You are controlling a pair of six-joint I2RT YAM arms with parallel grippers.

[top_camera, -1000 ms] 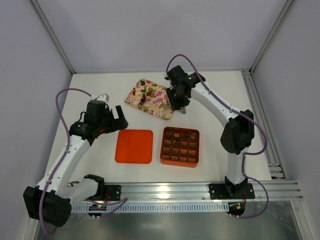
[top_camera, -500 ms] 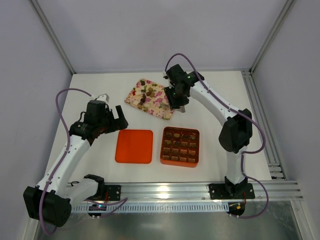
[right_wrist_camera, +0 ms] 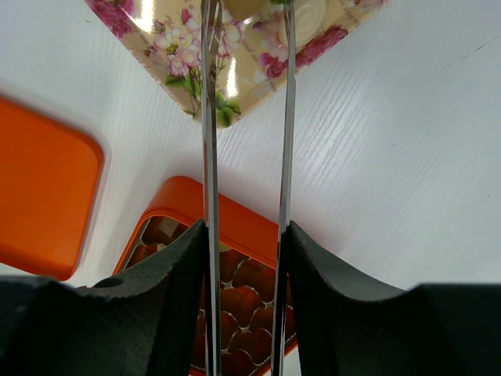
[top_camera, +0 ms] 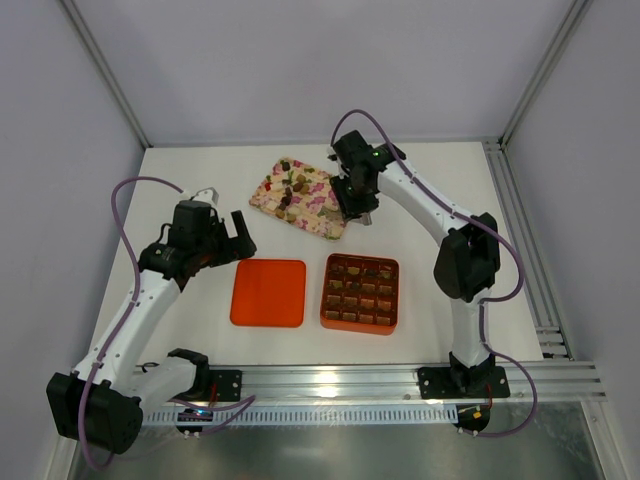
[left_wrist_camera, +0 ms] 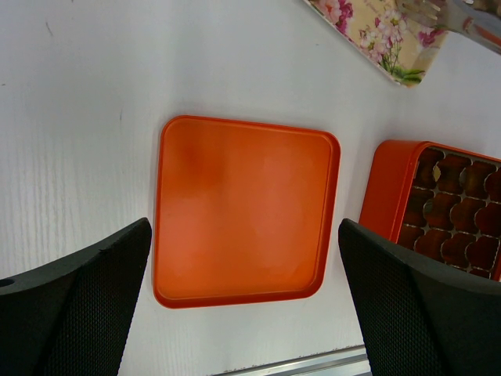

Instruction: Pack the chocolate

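While the table point(top_camera: 190, 180) bears a floral tray point(top_camera: 322, 212) toward its far edge, a lid point(top_camera: 268, 292) and a box point(top_camera: 324, 292) are set side by side nearer the near edge; the left claw point(top_camera: 235, 232) is held released above the lid; tongs point(right_wrist_camera: 208, 117) are grasped by the right claw point(top_camera: 355, 210) over the tray's edge; chocolate point(top_camera: 290, 188) is spread on the tray, and more is seated in the box's cells.
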